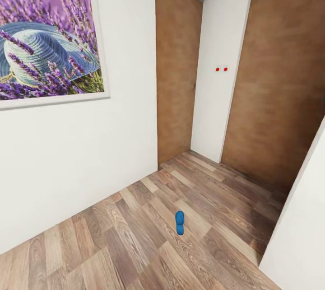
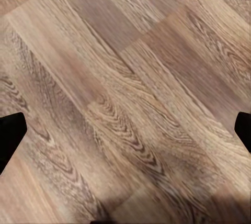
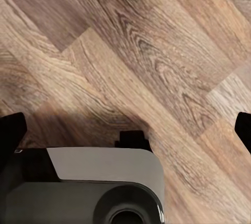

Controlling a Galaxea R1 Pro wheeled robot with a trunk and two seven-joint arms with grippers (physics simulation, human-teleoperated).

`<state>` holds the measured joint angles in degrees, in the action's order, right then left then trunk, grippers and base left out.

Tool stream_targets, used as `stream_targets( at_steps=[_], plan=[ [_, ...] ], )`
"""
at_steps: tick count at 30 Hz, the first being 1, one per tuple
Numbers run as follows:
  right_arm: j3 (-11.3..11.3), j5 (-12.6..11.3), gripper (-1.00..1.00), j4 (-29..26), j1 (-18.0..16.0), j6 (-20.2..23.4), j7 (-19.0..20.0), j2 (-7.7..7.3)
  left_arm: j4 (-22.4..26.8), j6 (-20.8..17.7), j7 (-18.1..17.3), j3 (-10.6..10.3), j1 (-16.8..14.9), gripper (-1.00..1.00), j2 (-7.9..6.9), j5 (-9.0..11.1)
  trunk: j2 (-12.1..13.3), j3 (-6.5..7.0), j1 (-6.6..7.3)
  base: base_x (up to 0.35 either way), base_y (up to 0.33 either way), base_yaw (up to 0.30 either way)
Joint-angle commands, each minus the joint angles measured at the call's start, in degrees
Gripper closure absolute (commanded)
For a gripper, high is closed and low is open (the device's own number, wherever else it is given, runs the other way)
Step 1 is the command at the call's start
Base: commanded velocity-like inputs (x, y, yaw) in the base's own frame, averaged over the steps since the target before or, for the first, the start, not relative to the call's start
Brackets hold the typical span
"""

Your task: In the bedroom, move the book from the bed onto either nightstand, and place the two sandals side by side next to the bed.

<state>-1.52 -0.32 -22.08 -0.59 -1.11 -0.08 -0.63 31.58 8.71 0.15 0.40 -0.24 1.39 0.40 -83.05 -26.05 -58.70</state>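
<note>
Your right gripper (image 3: 125,127) has its dark fingers (image 3: 11,130) spread wide over the wood plank floor (image 3: 157,51), above the robot's grey-and-black base (image 3: 99,187).

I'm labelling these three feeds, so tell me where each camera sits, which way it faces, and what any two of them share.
Head view: on the robot's head, facing forward and down into a room corner: painting, two doors, one sandal on the floor.
Left wrist view: near the left end effector, facing down at bare planks; dark fingertips at both edges.
Right wrist view: near the right end effector, facing down at planks; fingertips and a grey part of the robot show.
Shared: the wood floor, in all three.
</note>
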Motion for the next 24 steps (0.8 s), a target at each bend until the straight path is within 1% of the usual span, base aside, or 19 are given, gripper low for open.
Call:
stream_targets(
  at_steps=[1, 8, 21, 24],
  plan=[
    [-0.1, 0.0, -1.0, 0.0, 0.0, -0.1, 0.0, 0.02, 0.0, 0.2, 0.0, 0.0, 0.0, -1.0, 0.02, 0.0, 0.0, -0.06, -0.03, 0.251, 0.187, 0.0],
    [-0.1, 0.0, -1.0, 0.0, 0.0, -0.1, 0.0, 0.02, 0.0, 0.2, 0.0, 0.0, 0.0, -1.0, 0.02, 0.0, 0.0, -0.06, -0.03, 0.252, 0.131, 0.0],
    [-0.1, 0.0, -1.0, 0.0, 0.0, -0.1, 0.0, 0.02, 0.0, 0.2, 0.0, 0.0, 0.0, -1.0, 0.02, 0.0, 0.0, -0.06, -0.03, 0.261, 0.012, 0.0],
    [-0.1, -0.1, -1.0, 0.0, 0.0, -0.1, 0.0, 0.02, 0.0, 0.2, 0.0, 0.0, 0.0, -1.0, 0.02, 0.0, 0.0, -0.06, -0.03, 0.187, 0.0, 0.0]
  ],
)
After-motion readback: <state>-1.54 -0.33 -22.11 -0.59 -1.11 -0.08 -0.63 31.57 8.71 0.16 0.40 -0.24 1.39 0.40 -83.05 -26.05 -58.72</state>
